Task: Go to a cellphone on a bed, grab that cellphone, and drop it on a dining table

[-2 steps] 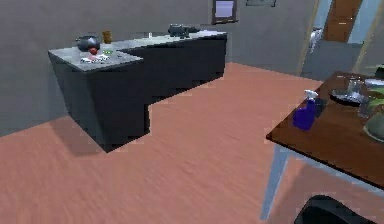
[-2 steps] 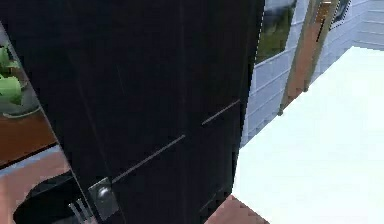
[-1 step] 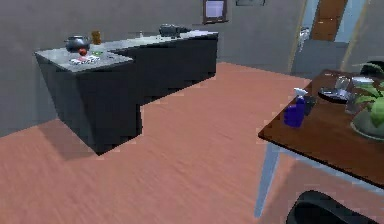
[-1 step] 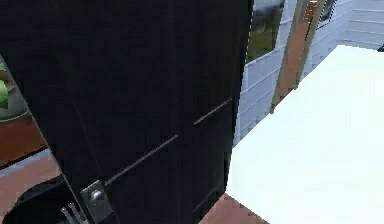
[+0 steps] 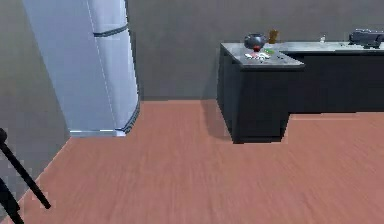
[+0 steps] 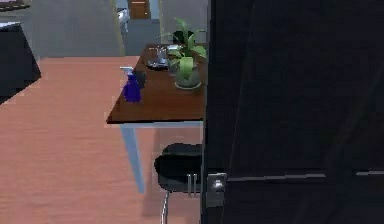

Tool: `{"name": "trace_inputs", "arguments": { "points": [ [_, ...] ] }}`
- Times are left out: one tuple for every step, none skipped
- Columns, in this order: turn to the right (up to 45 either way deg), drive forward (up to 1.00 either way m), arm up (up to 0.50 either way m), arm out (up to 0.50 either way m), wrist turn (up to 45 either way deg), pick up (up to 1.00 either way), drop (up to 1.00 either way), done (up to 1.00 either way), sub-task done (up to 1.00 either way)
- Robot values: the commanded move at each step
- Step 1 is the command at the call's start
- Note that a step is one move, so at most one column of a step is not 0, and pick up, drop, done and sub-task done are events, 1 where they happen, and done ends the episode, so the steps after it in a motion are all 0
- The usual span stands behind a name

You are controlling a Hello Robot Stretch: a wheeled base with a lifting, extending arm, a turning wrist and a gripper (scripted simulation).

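Note:
A dining table [image 6: 160,102] with a brown top and pale blue legs stands in the middle of the arm side view. On it are a blue bottle [image 6: 131,86], a potted green plant [image 6: 187,65] and a dark dish [image 6: 158,64]. A black chair [image 6: 180,168] with metal legs is tucked at the table's near end.
A tall black panel [image 6: 300,110] with a small metal fitting takes up the arm side view's right half. The forward view has a white fridge [image 5: 105,60] at the left and a dark L-shaped kitchen counter [image 5: 262,95] with small items at the right. Open reddish wood floor [image 5: 160,165] lies between them. Thin black legs [image 5: 20,175] cross the bottom left corner.

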Motion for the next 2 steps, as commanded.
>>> {"name": "trace_inputs", "arguments": {
  "points": [
    [-45.0, 0.0, 0.0, 0.0, 0.0, 0.0, 0.0, 0.0, 0.0],
    [-45.0, 0.0, 0.0, 0.0, 0.0, 0.0, 0.0, 0.0, 0.0]
  ]
}}
